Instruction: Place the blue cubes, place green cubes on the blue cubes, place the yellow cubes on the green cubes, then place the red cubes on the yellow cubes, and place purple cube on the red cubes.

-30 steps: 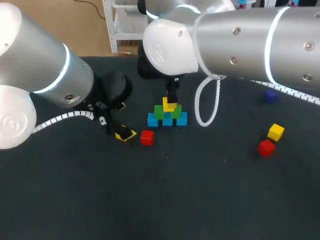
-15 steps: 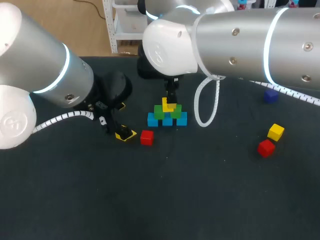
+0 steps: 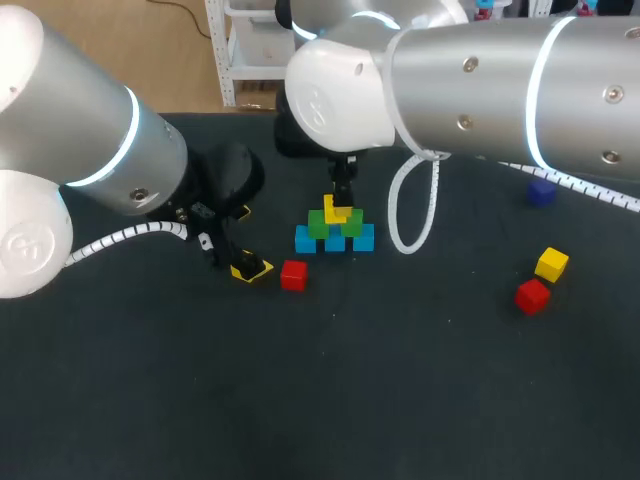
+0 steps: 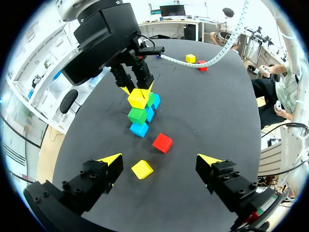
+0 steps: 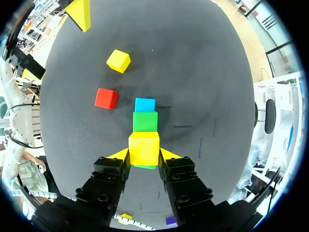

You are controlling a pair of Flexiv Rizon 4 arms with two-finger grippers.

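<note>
1. The dark table [image 3: 400, 400] carried all the cubes, and both arms reached over it.
2. The right arm [image 3: 480, 80] came in from the right and crossed past the middle. The left arm [image 3: 80, 150] came in from the left and stood over the table's left part.
3. The right gripper [image 5: 144, 155] pointed down over the stack. Its two yellow-tipped fingers were clamped on the held yellow cube [image 5: 144, 148], one against each opposite face.
4. The left gripper [image 4: 160, 162] was spread wide and gripped nothing. The loose yellow cube [image 4: 142, 169] lay on the table between its fingers, nearer the left one and touching neither.
5. The stack [image 3: 335, 230] stood near the table's middle. Its base was a row of blue cubes [image 3: 306, 240] set side by side, with two green cubes [image 3: 318, 225] on them. The held yellow cube sat over the seam between the two green cubes.
6. The near red cube [image 4: 162, 142] lay flat between the loose yellow cube and the stack, apart from both.
7. The far yellow cube [image 3: 551, 264] and the far red cube [image 3: 532, 296] lay close together well to the right of the stack.
8. The purple cube [image 3: 541, 192] lay alone, farther back on the right.
</note>
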